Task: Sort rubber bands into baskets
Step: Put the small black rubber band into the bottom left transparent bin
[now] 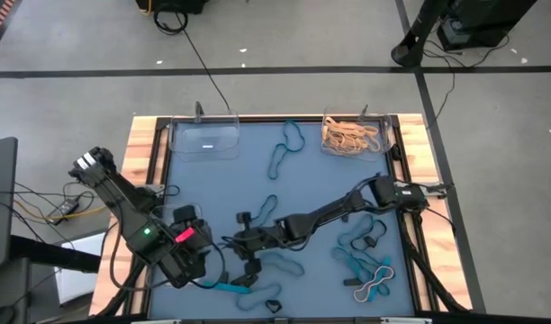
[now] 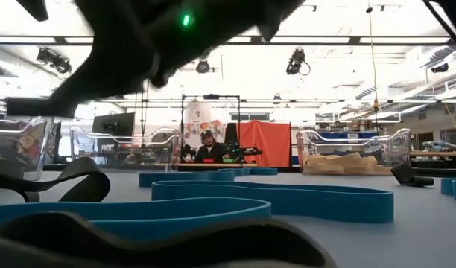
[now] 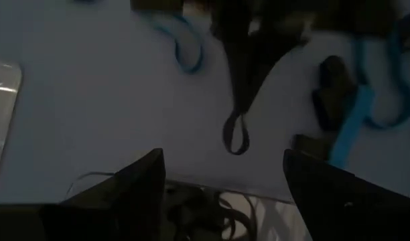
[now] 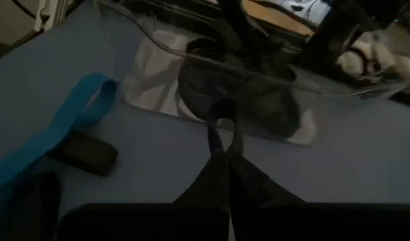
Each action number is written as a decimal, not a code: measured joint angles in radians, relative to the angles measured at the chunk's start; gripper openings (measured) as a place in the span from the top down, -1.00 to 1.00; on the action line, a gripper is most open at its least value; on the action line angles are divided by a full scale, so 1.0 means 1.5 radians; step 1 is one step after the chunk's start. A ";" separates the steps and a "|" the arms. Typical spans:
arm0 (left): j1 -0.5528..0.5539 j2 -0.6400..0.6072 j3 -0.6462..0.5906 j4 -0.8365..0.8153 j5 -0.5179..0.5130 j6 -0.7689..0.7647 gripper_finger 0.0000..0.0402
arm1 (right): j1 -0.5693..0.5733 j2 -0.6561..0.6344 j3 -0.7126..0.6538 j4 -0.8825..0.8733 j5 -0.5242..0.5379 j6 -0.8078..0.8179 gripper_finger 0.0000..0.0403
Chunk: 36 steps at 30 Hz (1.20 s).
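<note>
**Black band pinched at the front-left of the mat**

Blue mat (image 1: pixel 311 193) covers the table inside a pale wooden frame. Left side: the left gripper (image 3: pixel 222 181) is raised over the front-left corner, fingers (image 3: pixel 134 184) spread wide, nothing between them. Behind it, at the back-left edge, a clear basket (image 1: pixel 203 137) with no bands visible in it. A third clear basket (image 4: pixel 339 84) lies at the front-left, partly under the left arm, dark bands inside.

Centre: the right arm reaches across from the right side. The right gripper (image 4: pixel 225 164) is pressed together on a thin black rubber band (image 4: pixel 222 124), the loop standing up just beyond the fingertips, near that front basket. A teal band (image 1: pixel 286 144) lies towards the back, another teal band (image 4: pixel 64 127) flat beside the gripper.

Right side: a basket (image 1: pixel 355 133) at the back-right holds a heap of tan bands (image 1: pixel 349 137). Front-right, loose teal and black bands (image 1: pixel 361 247) are scattered, with one pale band (image 1: pixel 374 285) nearest the front edge.
</note>
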 joint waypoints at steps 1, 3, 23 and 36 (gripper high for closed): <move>0.002 0.000 -0.009 0.003 -0.003 0.003 -0.51 | 0.001 -0.009 0.000 -0.013 0.010 -0.005 0.99; 0.004 0.000 -0.024 0.001 -0.009 0.008 -0.51 | 0.006 -0.027 0.000 -0.036 0.025 -0.013 0.99; 0.048 0.000 -0.105 0.191 0.000 0.170 -0.09 | 0.023 -0.084 0.000 -0.028 0.084 -0.054 1.00; 0.062 -0.001 -0.102 0.168 0.122 0.155 0.94 | 0.023 -0.083 -0.003 -0.021 0.014 0.007 0.77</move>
